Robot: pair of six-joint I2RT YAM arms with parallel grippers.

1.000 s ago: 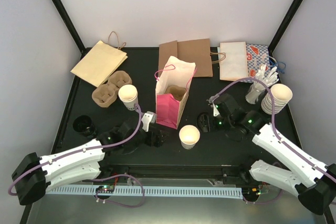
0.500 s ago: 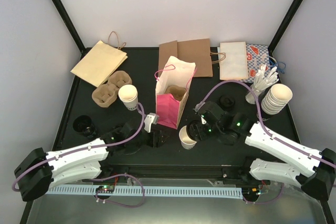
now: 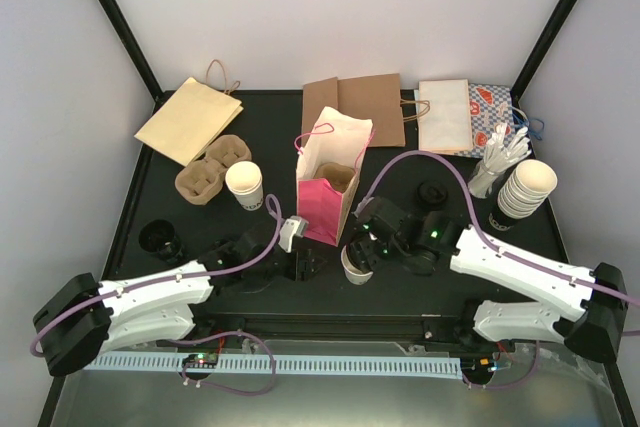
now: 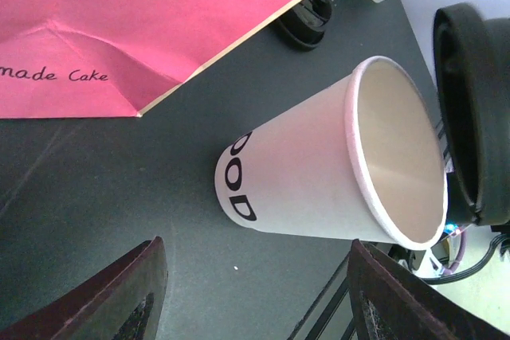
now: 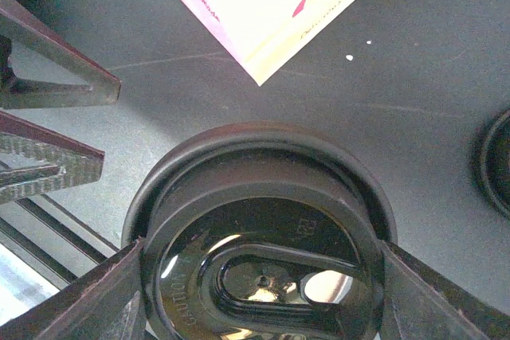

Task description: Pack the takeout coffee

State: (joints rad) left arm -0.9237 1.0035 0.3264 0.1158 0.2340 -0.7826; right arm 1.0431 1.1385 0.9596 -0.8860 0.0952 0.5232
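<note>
lid held at the mouth of the cup, by the pink bag

we see the right gripper (image 5: 261, 264) clamped on a black lid (image 5: 263, 197), one finger pressed against each side of its rim. in the left wrist view the lid stands just beside the rolled rim of the takeout coffee (image 4: 319, 173) and is not seated on it; the cream inside shows, and dark print runs low on the cup's side. from above, the cup (image 3: 353, 267) sits on the black table (image 3: 270, 127) just in front of the upright pink bag (image 3: 330, 182), partly hidden by the right gripper (image 3: 368, 245). the left gripper (image 4: 255, 254) is spread wide with nothing between its fingers, the cup just ahead of them. we cannot tell whether the cup is upright or tipped.
</note>
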